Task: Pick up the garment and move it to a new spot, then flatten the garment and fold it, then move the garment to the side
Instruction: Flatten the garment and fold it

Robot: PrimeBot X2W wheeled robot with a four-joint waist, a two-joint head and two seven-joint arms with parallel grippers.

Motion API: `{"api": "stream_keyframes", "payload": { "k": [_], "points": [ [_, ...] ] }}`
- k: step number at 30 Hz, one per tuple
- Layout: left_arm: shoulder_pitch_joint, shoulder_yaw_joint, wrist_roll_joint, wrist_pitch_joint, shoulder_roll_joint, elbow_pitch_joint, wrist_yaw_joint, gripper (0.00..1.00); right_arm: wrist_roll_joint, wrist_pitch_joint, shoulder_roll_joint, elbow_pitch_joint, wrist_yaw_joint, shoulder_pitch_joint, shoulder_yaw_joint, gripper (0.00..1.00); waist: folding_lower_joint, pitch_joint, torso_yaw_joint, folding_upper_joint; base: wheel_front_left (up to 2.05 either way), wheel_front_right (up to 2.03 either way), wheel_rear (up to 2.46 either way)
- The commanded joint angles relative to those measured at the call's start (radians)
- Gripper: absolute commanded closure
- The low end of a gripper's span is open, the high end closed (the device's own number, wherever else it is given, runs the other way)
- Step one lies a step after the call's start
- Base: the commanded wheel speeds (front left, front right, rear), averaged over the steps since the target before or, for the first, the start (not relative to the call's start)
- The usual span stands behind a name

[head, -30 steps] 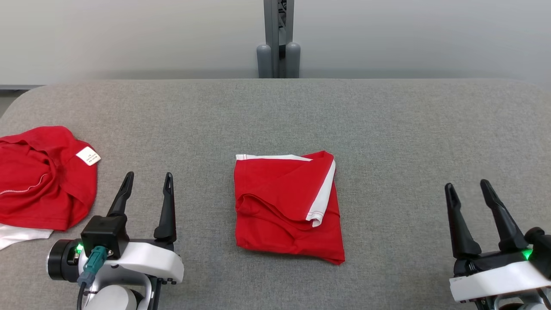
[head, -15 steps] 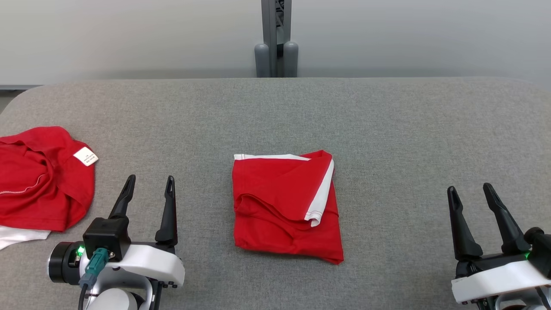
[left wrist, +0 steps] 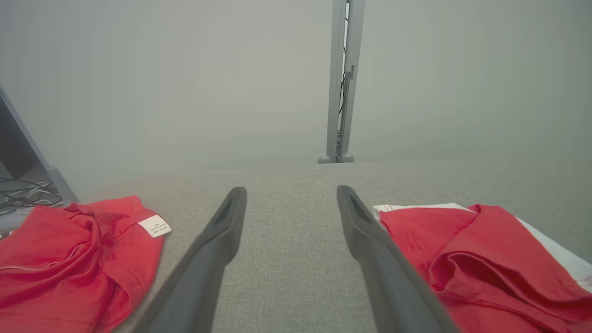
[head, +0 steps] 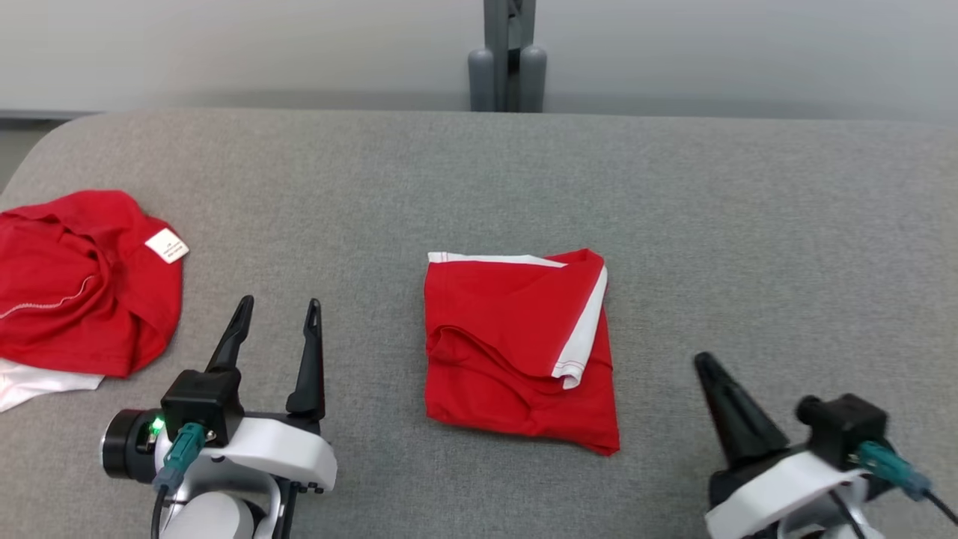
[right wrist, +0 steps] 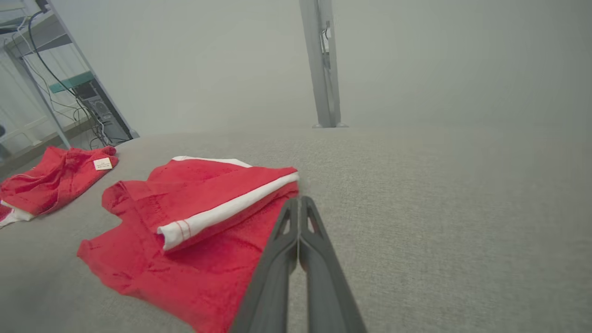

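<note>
left gripper [head: 279, 302] had two long dark tapered fingers [head: 307, 359] | its white shell [head: 277, 457] carried a black block [head: 200, 397], green light [head: 157, 427], teal plug [head: 179, 448] on black cable [head: 156, 509] | right gripper [head: 705, 364] had matching white shell, teal plug

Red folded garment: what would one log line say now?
folded red-and-white cloth garment: lying flat, free | left tool: open | right tool: shut, empty

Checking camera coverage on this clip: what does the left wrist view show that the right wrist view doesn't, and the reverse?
Left wrist view: the left gripper, fingers spread wide over bare table.
Right wrist view: the right gripper, fingers pressed together and holding nothing, plus a rack with cables.
Shared: the folded garment, the crumpled garment with its white label, and the grey post.
</note>
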Motion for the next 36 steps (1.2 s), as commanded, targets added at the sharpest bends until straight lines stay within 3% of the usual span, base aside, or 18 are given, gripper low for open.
{"api": "stream_keyframes", "payload": {
  "k": [1,15,27,36],
  "points": [
    [-0.025,-0.001,0.003,-0.005,-0.004,0.001,-0.004,0.0,0.011,-0.003,-0.016,0.024,0.0,-0.024,0.024,1.0,0.0,0.022,0.018,-0.0001,0.0,0.0,0.0],
    [-0.082,-0.031,-0.005,-0.037,-0.051,0.058,-0.041,0.0,0.122,-0.073,-0.06,0.312,0.0,-0.241,0.275,1.0,0.0,0.105,0.118,-0.0001,0.0,0.0,0.0],
    [-0.102,-0.041,-0.006,-0.06,-0.076,0.094,-0.053,0.0,0.198,-0.096,-0.098,0.376,0.0,-0.476,0.39,1.0,0.0,0.126,0.144,-0.0001,0.0,0.0,0.0],
    [-0.122,-0.062,-0.009,-0.066,-0.098,0.127,-0.075,0.0,0.286,-0.119,-0.092,0.545,0.0,-0.666,0.489,1.0,0.0,0.12,0.172,-0.0001,0.0,0.0,0.0]
  ]
}}
